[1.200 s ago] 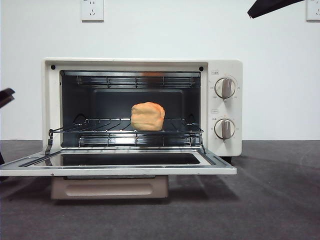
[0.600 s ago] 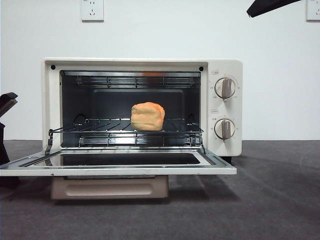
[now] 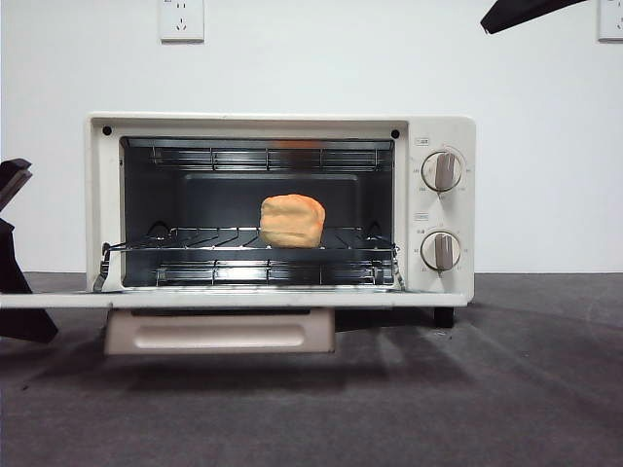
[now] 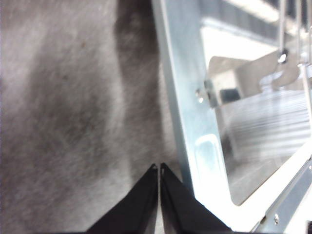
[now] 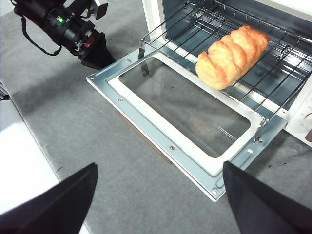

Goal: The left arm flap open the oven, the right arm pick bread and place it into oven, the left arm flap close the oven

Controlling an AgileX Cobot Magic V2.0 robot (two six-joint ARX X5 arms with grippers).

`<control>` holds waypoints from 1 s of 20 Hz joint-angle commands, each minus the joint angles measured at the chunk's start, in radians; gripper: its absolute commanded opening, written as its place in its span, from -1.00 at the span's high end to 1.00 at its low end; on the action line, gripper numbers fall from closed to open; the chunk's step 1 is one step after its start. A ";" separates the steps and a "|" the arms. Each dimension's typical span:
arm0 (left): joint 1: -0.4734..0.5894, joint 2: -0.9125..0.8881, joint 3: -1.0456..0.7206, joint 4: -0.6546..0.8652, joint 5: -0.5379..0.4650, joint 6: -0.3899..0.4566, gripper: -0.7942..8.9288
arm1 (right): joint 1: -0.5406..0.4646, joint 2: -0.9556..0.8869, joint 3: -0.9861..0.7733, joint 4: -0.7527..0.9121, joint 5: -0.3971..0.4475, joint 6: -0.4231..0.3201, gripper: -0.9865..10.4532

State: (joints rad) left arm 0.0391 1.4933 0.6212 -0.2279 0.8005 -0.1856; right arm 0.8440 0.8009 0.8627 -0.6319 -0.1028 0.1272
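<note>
The cream-white oven (image 3: pixel 438 131) stands with its door (image 3: pixel 224 300) swung down to about level, edge-on in the front view. The golden bread (image 3: pixel 292 221) lies on the wire rack (image 3: pixel 195 240) inside, and the right wrist view shows the bread (image 5: pixel 231 56) too. My left gripper (image 4: pixel 159 168) is shut and empty, its tips close beside the door's metal frame (image 4: pixel 190 122) at the left corner. From the front it is the dark shape (image 3: pixel 21 302) at the left edge. My right gripper (image 5: pixel 161 195) hangs open and empty above the door (image 5: pixel 170 146), and shows as a black tip (image 3: pixel 526 12) at the top right.
Grey mat (image 3: pixel 506 389) covers the table in front of and beside the oven. A beige bar handle (image 3: pixel 219 333) hangs under the door. Two knobs (image 3: pixel 441 171) sit on the oven's right panel. A white surface (image 5: pixel 19 161) borders the mat beside the left arm (image 5: pixel 63 27).
The door's front edge has risen from a downward slope to about level. The left arm has come further in at the door's left end. The bread has not moved.
</note>
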 commanded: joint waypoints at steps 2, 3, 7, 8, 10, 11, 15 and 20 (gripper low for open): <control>-0.004 0.014 0.010 0.087 0.099 -0.049 0.81 | 0.010 0.008 0.007 0.010 0.001 -0.008 0.11; 0.000 0.013 0.010 0.103 0.099 -0.063 0.81 | 0.010 0.008 0.007 0.010 0.001 -0.007 0.11; 0.026 0.005 0.011 0.161 0.100 -0.093 0.81 | 0.010 0.008 0.007 0.010 0.001 -0.005 0.11; 0.034 0.003 0.011 0.178 0.100 -0.101 0.81 | 0.010 0.008 0.007 0.010 0.001 -0.004 0.11; 0.046 0.001 0.011 0.221 0.101 -0.131 0.81 | 0.010 0.008 0.007 0.010 0.001 -0.003 0.11; 0.049 0.001 0.011 0.246 0.102 -0.150 0.81 | 0.010 0.008 0.007 0.010 0.001 -0.003 0.11; 0.055 0.001 0.012 0.374 0.114 -0.230 0.81 | 0.010 0.008 0.007 0.010 0.002 0.000 0.11; 0.055 0.001 0.012 0.558 0.114 -0.347 0.81 | 0.010 0.008 0.007 0.010 0.002 0.004 0.11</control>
State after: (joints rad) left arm 0.0914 1.4910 0.6201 0.3176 0.9073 -0.4950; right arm 0.8440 0.8009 0.8627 -0.6319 -0.1028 0.1280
